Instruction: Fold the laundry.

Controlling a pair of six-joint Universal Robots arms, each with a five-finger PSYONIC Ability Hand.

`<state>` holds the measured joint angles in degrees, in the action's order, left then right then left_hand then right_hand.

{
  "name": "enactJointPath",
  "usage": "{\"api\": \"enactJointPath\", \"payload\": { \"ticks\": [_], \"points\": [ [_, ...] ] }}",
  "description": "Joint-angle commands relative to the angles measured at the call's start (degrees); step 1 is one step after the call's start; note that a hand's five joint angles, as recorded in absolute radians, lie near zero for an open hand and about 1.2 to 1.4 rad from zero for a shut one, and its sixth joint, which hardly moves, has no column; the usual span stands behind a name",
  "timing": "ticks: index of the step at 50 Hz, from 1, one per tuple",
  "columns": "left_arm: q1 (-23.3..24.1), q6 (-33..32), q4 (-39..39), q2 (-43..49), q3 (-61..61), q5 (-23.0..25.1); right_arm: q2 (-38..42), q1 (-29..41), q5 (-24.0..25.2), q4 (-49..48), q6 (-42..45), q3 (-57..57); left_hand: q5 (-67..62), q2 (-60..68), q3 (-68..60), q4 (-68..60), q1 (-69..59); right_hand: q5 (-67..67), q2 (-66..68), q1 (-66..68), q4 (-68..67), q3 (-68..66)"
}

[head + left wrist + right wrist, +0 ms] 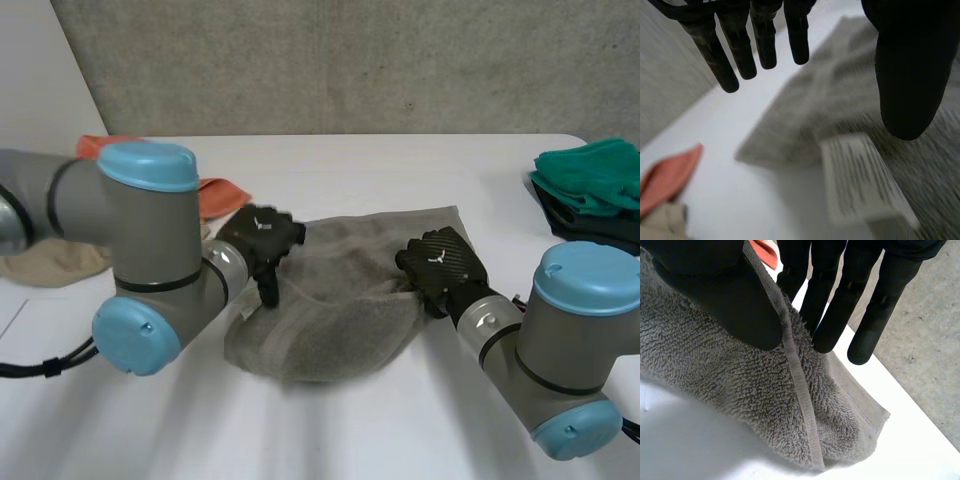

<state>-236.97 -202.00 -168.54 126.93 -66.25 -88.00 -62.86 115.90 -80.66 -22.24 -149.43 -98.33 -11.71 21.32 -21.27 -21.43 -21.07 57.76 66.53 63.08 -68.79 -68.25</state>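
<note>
A: Status?
B: I see the grey towel (340, 290) bunched mid-counter (400, 160). My left hand (262, 238) is over its 9 o'clock edge, fingers straight, gripping nothing.
A: Right side?
B: The right hand (440, 265) is at the 3 o'clock edge. The edge runs between thumb and fingers and is pinched.
</note>
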Motion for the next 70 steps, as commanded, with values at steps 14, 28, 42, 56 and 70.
{"api": "enactJointPath", "payload": {
  "ticks": [14, 28, 42, 56, 70],
  "points": [
    [1.2, 0.6, -0.2, 3.6, -0.9, -4.7, -0.6, -0.2, -0.5, 1.0, 1.0, 1.4, -58.3, 58.7, -58.7, -58.6, -58.9, 12.2, 13.5, 16.9, -11.2, -11.7],
    [0.8, 2.5, -4.3, -23.7, -7.8, -7.9, -13.3, -1.4, -1.2, 14.8, 9.6, 6.9, -58.3, 58.7, -58.7, -58.6, -58.9, 12.2, 13.5, 16.9, -11.2, -11.7],
    [0.2, 2.6, -5.0, -24.0, -18.9, -7.6, -16.9, -0.9, -0.8, 29.1, 9.9, 11.4, -58.3, 58.7, -58.7, -58.6, -58.9, 12.2, 13.5, 16.9, -11.2, -11.7],
    [0.1, 2.3, -14.8, -7.0, -11.9, -8.1, -1.0, 0.4, -1.4, 21.5, 2.8, 14.8, -42.1, 42.4, -42.5, -42.3, -42.7, 12.2, 13.5, 16.9, -11.2, -11.7],
    [3.1, 1.7, -13.7, -10.4, -18.0, -7.7, -1.0, 0.6, -1.3, 19.9, 1.0, 12.6, -16.9, 17.3, -17.4, -17.2, -17.6, 12.2, 13.5, 16.9, -11.2, -11.7]
  ]
}}
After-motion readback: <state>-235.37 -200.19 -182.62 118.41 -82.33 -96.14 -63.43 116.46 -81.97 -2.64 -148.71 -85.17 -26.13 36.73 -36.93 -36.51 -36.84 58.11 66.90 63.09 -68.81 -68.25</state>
